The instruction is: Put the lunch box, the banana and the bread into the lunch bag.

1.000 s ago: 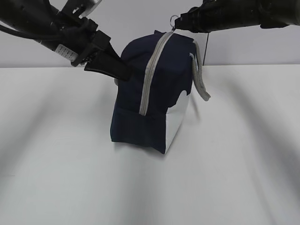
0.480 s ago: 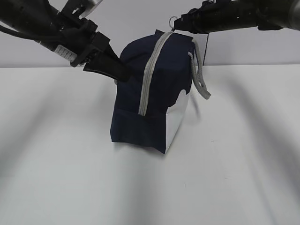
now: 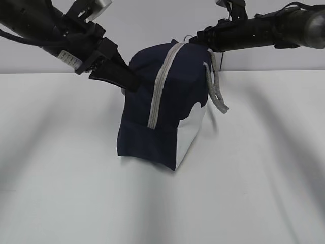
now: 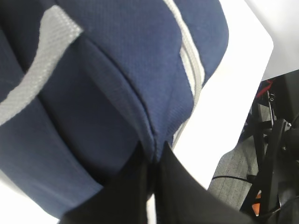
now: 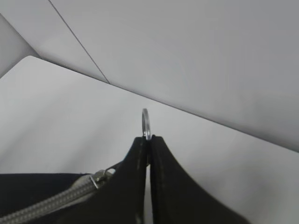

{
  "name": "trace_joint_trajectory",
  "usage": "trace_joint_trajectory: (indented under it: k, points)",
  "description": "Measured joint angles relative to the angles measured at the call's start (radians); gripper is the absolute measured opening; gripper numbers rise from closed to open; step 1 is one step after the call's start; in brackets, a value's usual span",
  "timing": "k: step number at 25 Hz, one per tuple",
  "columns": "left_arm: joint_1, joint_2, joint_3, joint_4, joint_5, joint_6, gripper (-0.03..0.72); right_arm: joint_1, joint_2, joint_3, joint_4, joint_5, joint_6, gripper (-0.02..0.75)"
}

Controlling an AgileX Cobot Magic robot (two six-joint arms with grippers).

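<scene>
The navy lunch bag (image 3: 152, 137) stands on the white table (image 3: 61, 193), its grey zipper (image 3: 161, 84) running closed over the top. My left gripper (image 3: 133, 84) is shut on a fold of the bag's fabric (image 4: 152, 151) at its upper left side. My right gripper (image 3: 195, 36) is shut on the metal ring pull (image 5: 146, 122) at the far top end of the zipper; the slider (image 5: 99, 177) shows just left of the fingers. The lunch box, the banana and the bread are out of view.
A grey strap handle (image 3: 217, 96) hangs down the bag's right side. A pale wall (image 3: 152, 20) rises behind the table. The left wrist view shows the table's edge (image 4: 261, 56) with dark equipment beyond it.
My right gripper has dropped slightly with the ring pull and its arm has tilted. The bag has leaned and shifted a little to the left. My left gripper keeps its hold.
</scene>
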Motion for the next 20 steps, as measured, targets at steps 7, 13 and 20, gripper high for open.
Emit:
trace_joint_trajectory:
  k: [7, 13, 20]
  points:
    - [0.000, 0.000, 0.000, 0.003, 0.021, 0.000, 0.001, -0.007, 0.005, -0.025, 0.000, -0.067, 0.014, -0.016]
    - [0.017, -0.001, 0.000, -0.006, 0.021, -0.068, 0.081, -0.008, 0.005, -0.059, -0.002, -0.101, 0.027, -0.016]
    - [0.098, -0.029, -0.001, -0.028, 0.015, -0.147, 0.268, -0.008, 0.005, -0.059, -0.027, -0.127, 0.041, -0.016]
